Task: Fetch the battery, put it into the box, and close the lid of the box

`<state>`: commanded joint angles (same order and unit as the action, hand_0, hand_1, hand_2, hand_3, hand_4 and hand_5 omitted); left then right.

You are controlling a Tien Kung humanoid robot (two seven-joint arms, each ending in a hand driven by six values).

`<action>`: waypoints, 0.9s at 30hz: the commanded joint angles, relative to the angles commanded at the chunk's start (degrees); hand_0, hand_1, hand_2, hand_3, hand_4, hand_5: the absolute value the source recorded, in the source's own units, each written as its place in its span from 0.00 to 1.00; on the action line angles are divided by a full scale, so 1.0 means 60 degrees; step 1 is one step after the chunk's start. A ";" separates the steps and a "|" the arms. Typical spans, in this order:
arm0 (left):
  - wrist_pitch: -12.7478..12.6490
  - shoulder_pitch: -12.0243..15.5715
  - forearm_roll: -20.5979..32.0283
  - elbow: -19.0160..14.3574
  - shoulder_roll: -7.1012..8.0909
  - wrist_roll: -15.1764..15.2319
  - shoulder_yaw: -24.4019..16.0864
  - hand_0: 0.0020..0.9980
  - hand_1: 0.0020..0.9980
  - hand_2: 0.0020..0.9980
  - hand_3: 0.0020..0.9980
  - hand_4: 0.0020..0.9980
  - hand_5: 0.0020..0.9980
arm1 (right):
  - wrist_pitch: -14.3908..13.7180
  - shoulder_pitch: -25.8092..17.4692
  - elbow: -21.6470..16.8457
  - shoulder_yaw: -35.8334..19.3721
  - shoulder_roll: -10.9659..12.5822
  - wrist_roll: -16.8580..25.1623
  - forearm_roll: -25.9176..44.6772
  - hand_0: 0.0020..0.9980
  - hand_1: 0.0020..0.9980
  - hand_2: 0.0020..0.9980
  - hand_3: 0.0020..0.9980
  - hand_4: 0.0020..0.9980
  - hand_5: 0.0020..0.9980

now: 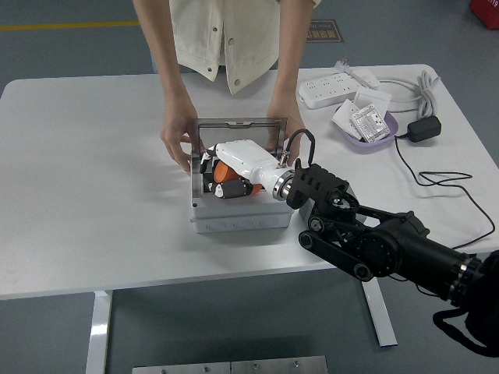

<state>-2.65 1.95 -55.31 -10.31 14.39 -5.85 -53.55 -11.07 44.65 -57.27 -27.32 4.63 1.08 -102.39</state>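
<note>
A white box [238, 218] stands at the table's middle with its clear lid [238, 134] held upright. My right hand [226, 173], white with black finger parts, reaches down into the box from the right on a black arm. Its fingers are curled over the dark inside of the box. I can make out the orange battery among the fingers. A person at the far side holds the box with a hand [176, 143] at its left edge and the other hand [292, 132] at its right edge. My left hand is out of view.
A purple tray [366, 128] with white packets sits at the back right, behind it a white power strip [331, 89]. A black adapter [423, 128] and its cable [437, 181] lie on the right side of the table.
</note>
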 joint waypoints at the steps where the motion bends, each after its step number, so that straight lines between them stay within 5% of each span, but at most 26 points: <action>1: 0.0002 -0.0003 0.0012 0.0000 0.0001 0.0001 0.0017 0.61 0.75 0.57 0.53 0.20 0.02 | -0.0023 0.0009 -0.0005 -0.0006 -0.0004 0.0005 0.0001 0.59 0.54 0.59 0.65 0.75 0.33; 2: 0.0004 -0.0008 0.0011 0.0000 0.0003 -0.0003 0.0021 0.61 0.75 0.57 0.53 0.20 0.02 | -0.0035 0.0019 -0.0016 -0.0017 -0.0005 0.0001 -0.0001 0.59 0.54 0.59 0.65 0.75 0.33; 3: 0.0007 -0.0011 0.0007 0.0000 0.0004 -0.0006 0.0022 0.61 0.75 0.57 0.53 0.20 0.02 | -0.0043 0.0026 -0.0028 -0.0027 -0.0002 -0.0005 -0.0003 0.70 0.59 0.62 0.69 0.82 0.39; 18: 0.0016 0.0018 -0.0158 0.0000 -0.0059 -0.0061 -0.0087 0.61 0.75 0.57 0.53 0.18 0.01 | 0.0740 -0.0139 -0.1195 -0.1265 0.0504 -0.0527 0.0473 0.71 0.60 0.63 0.72 0.86 0.45; 27: 0.0041 0.0004 -0.0284 0.0000 -0.0066 -0.0113 -0.0123 0.61 0.75 0.57 0.53 0.18 0.00 | 0.1325 0.0494 -0.1477 -0.1648 0.0843 -0.0859 0.0861 0.71 0.59 0.63 0.72 0.88 0.49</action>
<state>-2.40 1.98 -57.01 -10.31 14.00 -6.53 -54.29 -3.12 47.62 -66.13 -37.21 9.69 -4.08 -97.23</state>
